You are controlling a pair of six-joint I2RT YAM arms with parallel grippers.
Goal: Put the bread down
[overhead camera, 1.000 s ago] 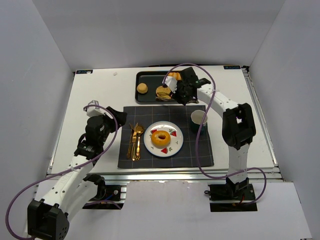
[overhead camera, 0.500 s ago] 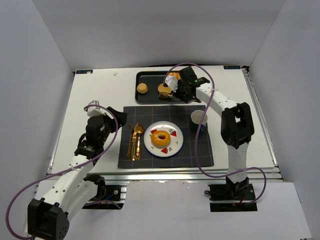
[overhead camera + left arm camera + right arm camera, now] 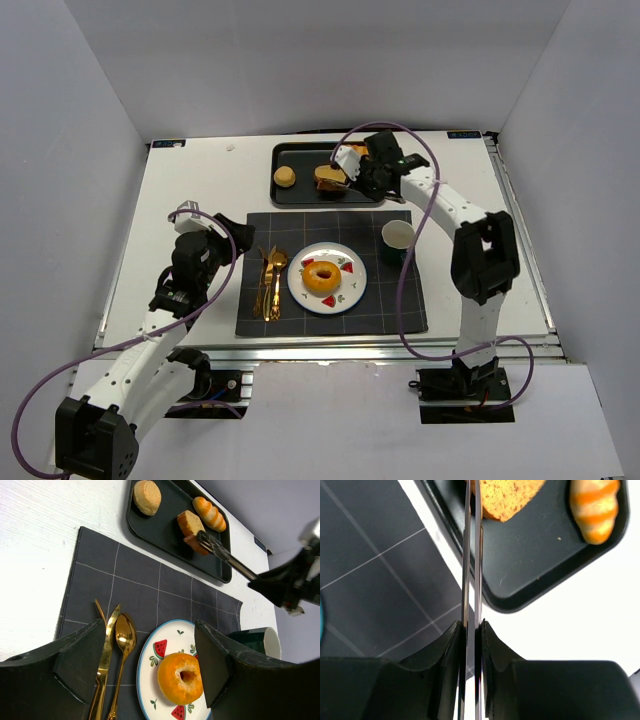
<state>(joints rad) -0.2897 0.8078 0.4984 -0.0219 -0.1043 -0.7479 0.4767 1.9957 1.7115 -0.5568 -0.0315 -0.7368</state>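
A brown bread slice (image 3: 328, 177) lies over the black tray (image 3: 300, 192) at the back of the table. My right gripper (image 3: 374, 178) is shut on metal tongs (image 3: 352, 181), whose tips pinch the slice's near end (image 3: 190, 526). In the right wrist view the tongs (image 3: 472, 555) run from my right gripper (image 3: 474, 630) to the slice (image 3: 506, 497). I cannot tell whether the slice is lifted or resting. My left gripper (image 3: 150, 647) is open and empty at the left edge of the dark placemat (image 3: 260, 240), facing the plate (image 3: 152, 672) with a doughnut (image 3: 181, 677).
The tray also holds a round bun (image 3: 285, 177) and a striped croissant (image 3: 346, 152). Gold cutlery (image 3: 270, 282) lies left of the plate (image 3: 346, 292). A green cup (image 3: 398, 238) stands at the mat's right side. White walls close in on both sides.
My right gripper has drawn back and to the right a little, carrying the tongs and the bread slice slightly farther over the tray. The left arm has not moved.
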